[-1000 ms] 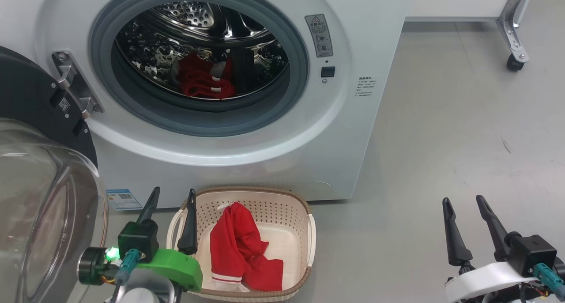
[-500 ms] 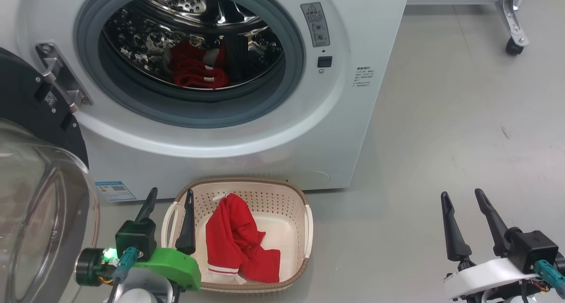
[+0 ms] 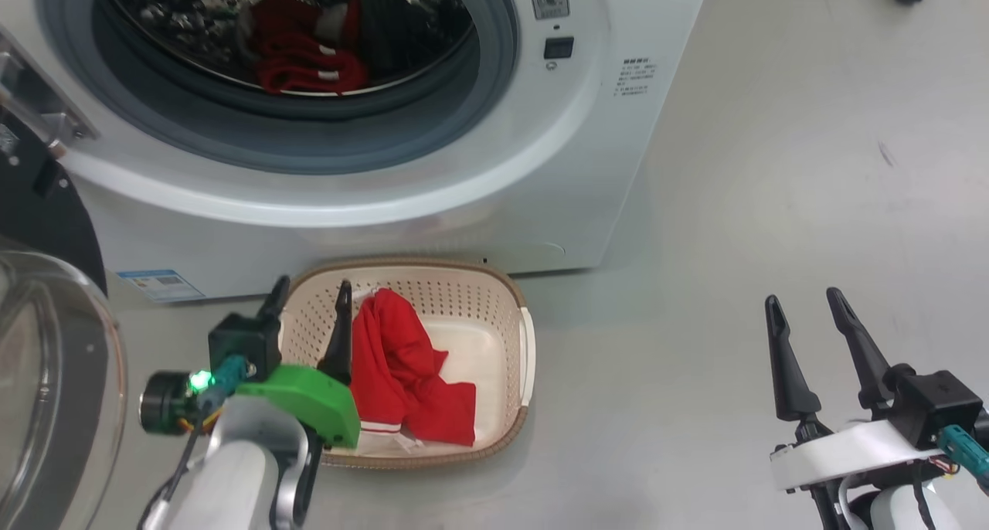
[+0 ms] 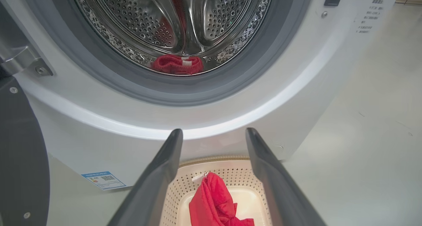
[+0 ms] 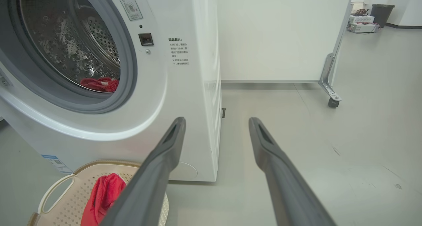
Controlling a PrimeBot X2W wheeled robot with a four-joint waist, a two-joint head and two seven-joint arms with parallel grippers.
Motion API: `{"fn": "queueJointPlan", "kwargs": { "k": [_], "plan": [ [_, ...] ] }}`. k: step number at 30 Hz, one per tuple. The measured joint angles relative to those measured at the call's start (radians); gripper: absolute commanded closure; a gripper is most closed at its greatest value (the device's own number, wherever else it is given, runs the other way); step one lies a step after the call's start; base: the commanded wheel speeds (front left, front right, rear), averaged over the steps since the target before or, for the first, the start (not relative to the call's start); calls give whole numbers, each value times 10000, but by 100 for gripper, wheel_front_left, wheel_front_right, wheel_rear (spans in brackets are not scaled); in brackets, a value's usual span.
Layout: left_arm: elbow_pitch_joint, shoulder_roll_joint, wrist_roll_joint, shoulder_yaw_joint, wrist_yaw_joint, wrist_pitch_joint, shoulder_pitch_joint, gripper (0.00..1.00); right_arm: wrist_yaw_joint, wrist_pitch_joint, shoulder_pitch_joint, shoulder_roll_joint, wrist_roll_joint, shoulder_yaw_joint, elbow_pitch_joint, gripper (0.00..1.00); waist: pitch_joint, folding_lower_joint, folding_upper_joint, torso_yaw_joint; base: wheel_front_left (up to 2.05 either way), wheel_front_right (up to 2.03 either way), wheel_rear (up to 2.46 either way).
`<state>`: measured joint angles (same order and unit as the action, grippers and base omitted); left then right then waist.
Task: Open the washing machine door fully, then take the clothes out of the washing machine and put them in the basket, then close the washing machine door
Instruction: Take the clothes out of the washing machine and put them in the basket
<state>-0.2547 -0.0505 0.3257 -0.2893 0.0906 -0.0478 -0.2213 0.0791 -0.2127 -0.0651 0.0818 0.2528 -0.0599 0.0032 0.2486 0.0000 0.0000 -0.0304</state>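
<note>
Hovering above the small cream perforated plastic basket (image 3: 494, 279), the left tool (image 3: 313, 285) gapes empty. The right tool (image 3: 802, 298) gapes likewise over bare floor. A soft red jersey (image 3: 394, 368) slumps in the basket, yet crumpled red cloth (image 4: 176, 64) lies in the dimpled steel drum (image 4: 141, 25). Swinging the round glass-bowled door (image 3: 46, 406) shut now would likely trap it.

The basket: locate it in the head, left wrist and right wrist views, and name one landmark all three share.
Head view: the basket sits lower centre-left, on the floor before the washing machine.
Left wrist view: bottom centre, cut off by the bottom edge.
Right wrist view: bottom left corner.
Shared landmark: the blue label sticker low on the machine's front.
</note>
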Motion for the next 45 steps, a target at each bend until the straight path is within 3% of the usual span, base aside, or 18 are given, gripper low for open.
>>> {"fn": "queueJointPlan", "kwargs": {
  "k": [11,18,29,45],
  "plan": [
    [-397,-159,69,322,-82,1014,-2197,0,125,8,910,-94,203,-418,-84,0,1424,0,0,-584,0,0,0],
    [-548,-719,50,623,-184,1605,-3531,0,167,-40,1448,-174,472,-550,38,0,2190,0,0,-1072,0,0,0],
    [-1346,-1710,27,880,-686,3216,-5611,0,255,-221,2112,-263,740,-934,698,0,3194,1,0,-2104,0,0,0],
    [-1952,-2934,-38,1649,-566,5037,-8682,0,339,-337,2825,-380,1258,-1563,1375,0,4358,1,0,-3097,0,0,0]
  ]
}}
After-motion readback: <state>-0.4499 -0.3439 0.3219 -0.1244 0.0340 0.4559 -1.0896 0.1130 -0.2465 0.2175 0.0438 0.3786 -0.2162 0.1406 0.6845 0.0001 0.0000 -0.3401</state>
